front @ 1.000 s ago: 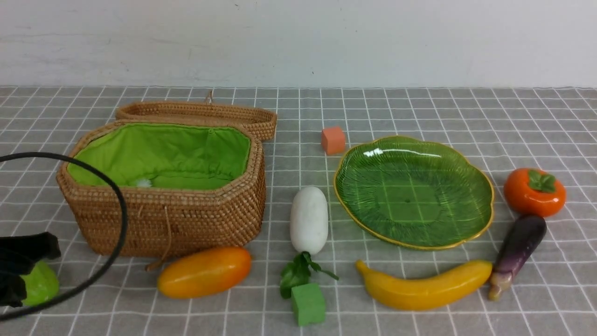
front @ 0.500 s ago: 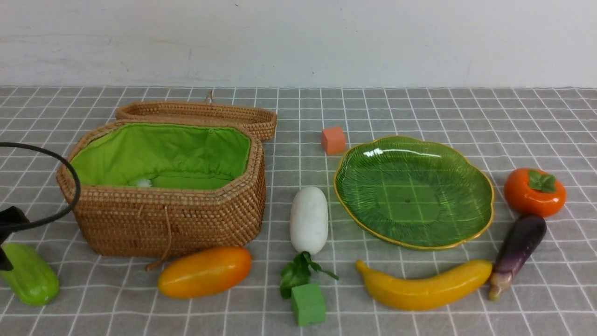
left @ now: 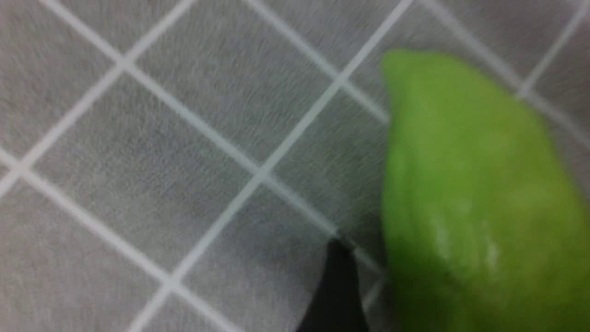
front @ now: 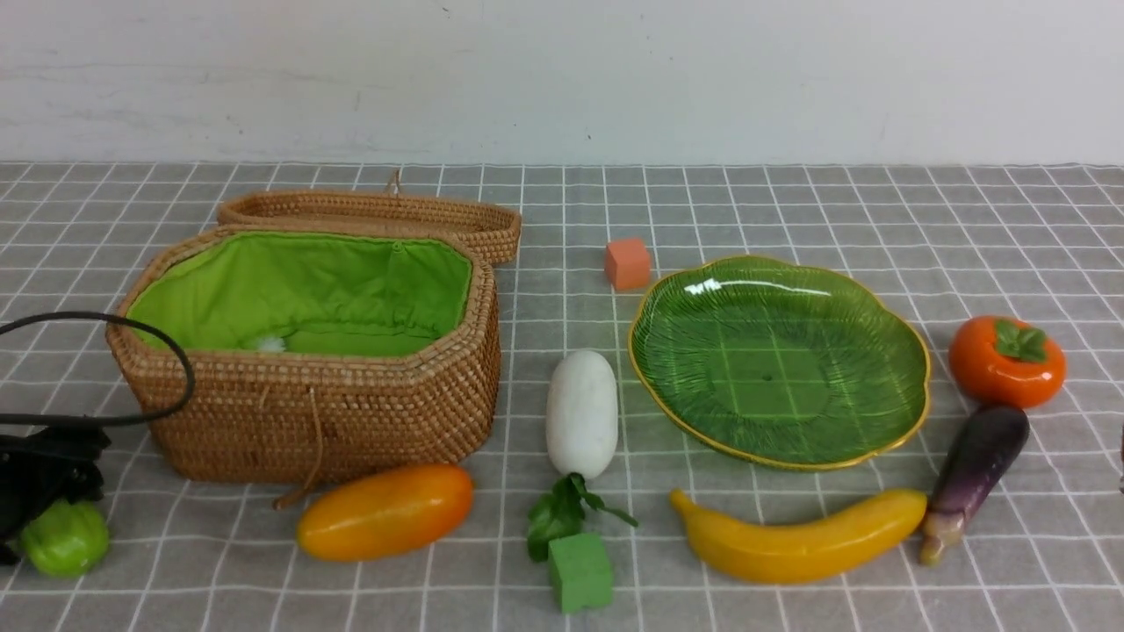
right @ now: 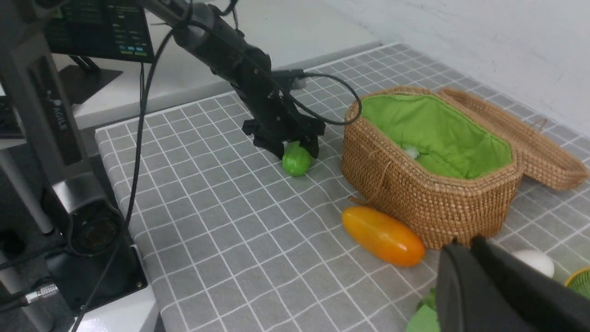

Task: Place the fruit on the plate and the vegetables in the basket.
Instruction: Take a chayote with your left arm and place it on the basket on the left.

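Cucumber (front: pixel 64 537) lies on the table (front: pixel 790 202) directly below your left gripper (right: pixel 295 148) — jaws apart, straddling it, apparently unclamped. Basket (front: pixel 316 421) is just right of that gripper; right gripper (right: pixel 465 263), closed, is well away.

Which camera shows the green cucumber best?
The right wrist view: the cucumber's near end shows sharp beneath the left gripper. The front view has it near the frame's edge, partly behind that gripper; the left wrist view gives only a blurred, cropped close-up.
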